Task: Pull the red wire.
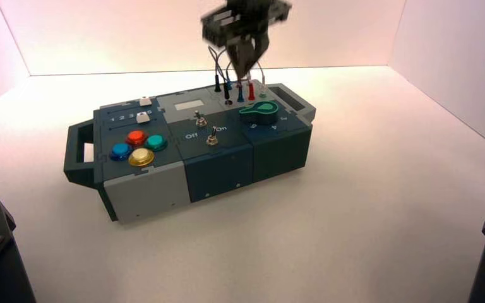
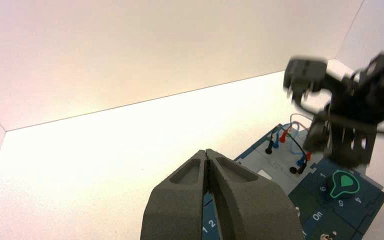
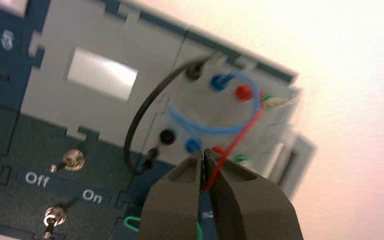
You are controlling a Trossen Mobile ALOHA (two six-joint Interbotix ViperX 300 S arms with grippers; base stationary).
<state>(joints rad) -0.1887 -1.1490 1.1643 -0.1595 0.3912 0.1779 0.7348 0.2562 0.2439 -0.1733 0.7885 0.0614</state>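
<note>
Pale wall (image 1: pixel 120 31) behind; red wire (image 3: pixel 240 136) between jaws of right gripper (image 3: pixel 204 153).

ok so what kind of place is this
Probably a robot test booth: plain pale walls enclose a bare-looking table, and on it sits a box of buttons, switches and wires, with the right gripper working above it.
</note>
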